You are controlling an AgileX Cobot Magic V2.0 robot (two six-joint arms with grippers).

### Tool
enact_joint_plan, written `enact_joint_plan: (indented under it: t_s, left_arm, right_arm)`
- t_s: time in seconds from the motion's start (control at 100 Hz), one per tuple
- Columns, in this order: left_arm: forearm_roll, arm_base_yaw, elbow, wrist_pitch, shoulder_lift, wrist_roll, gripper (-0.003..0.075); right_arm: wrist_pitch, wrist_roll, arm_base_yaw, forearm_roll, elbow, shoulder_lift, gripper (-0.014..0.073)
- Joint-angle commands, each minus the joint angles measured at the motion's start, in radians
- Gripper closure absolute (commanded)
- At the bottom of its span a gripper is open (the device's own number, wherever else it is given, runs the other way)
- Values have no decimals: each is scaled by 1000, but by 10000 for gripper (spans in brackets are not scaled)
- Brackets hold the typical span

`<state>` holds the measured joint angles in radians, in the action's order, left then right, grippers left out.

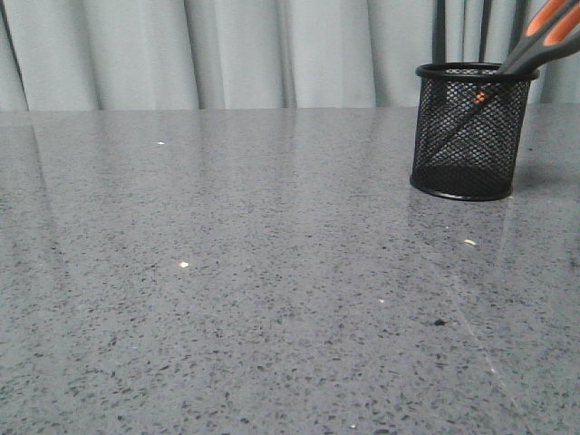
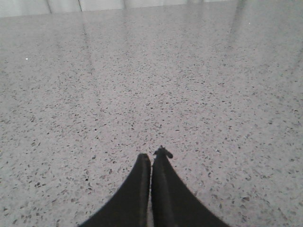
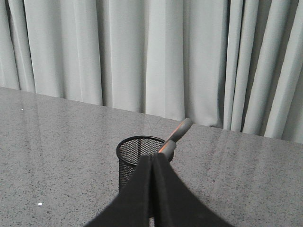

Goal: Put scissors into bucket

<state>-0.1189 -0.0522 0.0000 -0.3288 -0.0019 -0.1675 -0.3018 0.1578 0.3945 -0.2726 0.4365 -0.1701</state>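
Observation:
The black wire-mesh bucket (image 1: 469,136) stands upright on the grey speckled table at the far right. The scissors (image 1: 544,36) stand in it, blades down, with the grey and orange handles leaning out over the rim to the right. Their orange pivot dot shows through the mesh. In the right wrist view the bucket (image 3: 135,151) and the scissors' handles (image 3: 179,130) lie just beyond my right gripper (image 3: 153,157), which is shut and empty. My left gripper (image 2: 151,158) is shut and empty, low over bare table. Neither gripper shows in the front view.
The grey speckled table (image 1: 227,272) carries a few small white flecks (image 1: 184,265). Pale curtains (image 1: 236,54) hang behind its far edge.

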Motion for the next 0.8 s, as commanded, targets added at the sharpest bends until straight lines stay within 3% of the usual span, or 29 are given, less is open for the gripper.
enact_joint_plan:
  t_s: [0.0, 0.3, 0.42, 0.56, 0.79]
  left_arm:
    - [-17, 6, 40, 43, -28, 13, 740]
    - [-17, 6, 40, 43, -28, 13, 740]
    - [-17, 6, 40, 43, -28, 13, 740]
    - [-17, 6, 40, 43, -28, 13, 740]
    - [-17, 6, 40, 43, -28, 13, 740]
  right_arm:
    - [83, -7, -7, -10, 25, -11, 653]
    - [54, -7, -11, -2, -15, -11, 653]
    - [95, -7, -70, 131, -136, -3, 653]
    - [254, -7, -182, 138, -307, -1, 653]
    - [199, -7, -235, 143, -459, 172, 653]
